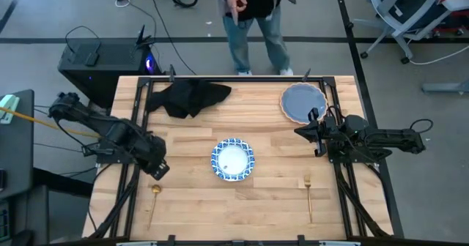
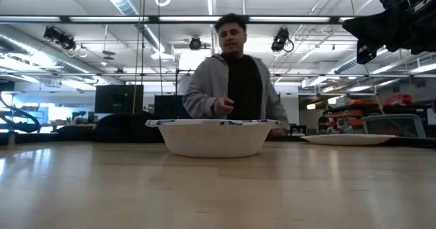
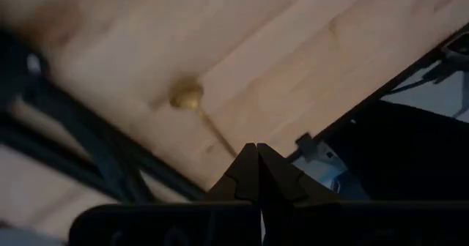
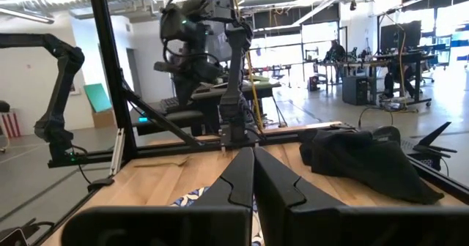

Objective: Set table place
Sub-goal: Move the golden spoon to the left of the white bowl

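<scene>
While both arms hang at the table's [image 1: 190,140] sides, the left claw [image 1: 156,170] at 8 o'clock and the right claw [image 1: 314,132] at 3 o'clock are pressed together, empty. Patterned dish [image 1: 232,159] sits central; plate [image 1: 303,102] at 1, napkin [image 1: 188,96] at 11, spoon [image 1: 154,199] at 7, fork [image 1: 308,195] at 5, near edges.

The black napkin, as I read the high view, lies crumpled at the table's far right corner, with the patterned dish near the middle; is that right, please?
Not quite: the napkin lies crumpled at the table's far left corner, as the high view shows; the blue-grey plate holds the far right. The patterned dish is indeed near the middle.
</scene>
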Available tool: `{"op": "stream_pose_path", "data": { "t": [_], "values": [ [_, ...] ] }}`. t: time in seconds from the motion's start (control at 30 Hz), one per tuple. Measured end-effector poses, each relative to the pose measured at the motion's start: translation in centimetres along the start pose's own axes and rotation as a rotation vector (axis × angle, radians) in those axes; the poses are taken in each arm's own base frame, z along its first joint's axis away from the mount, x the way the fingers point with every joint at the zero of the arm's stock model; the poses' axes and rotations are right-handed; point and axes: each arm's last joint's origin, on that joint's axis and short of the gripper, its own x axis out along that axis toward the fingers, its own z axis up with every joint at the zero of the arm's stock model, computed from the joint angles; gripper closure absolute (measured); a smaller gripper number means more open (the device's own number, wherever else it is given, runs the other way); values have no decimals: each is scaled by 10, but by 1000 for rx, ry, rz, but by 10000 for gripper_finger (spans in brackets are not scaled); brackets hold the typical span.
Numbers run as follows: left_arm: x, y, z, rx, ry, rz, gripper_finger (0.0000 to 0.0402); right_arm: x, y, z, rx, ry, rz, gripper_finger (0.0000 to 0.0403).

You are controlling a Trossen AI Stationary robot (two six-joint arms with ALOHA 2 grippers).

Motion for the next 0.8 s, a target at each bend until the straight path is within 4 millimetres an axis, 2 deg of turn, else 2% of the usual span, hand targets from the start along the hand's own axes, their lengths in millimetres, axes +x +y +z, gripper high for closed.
{"op": "stream_pose_path", "data": {
  "t": [0.23,0.37,0.57,0.8],
  "values": [
    [19,-10,-21,-77,77,80,399,0,0,0,0,0,2,389],
    [26,-18,-30,-87,94,63,384,0,0,0,0,0,2,389],
    [36,-25,-38,-132,102,65,340,0,0,0,0,0,3,389],
    [46,-28,-42,-143,102,107,260,0,0,0,0,0,2,389]
  ]
}}
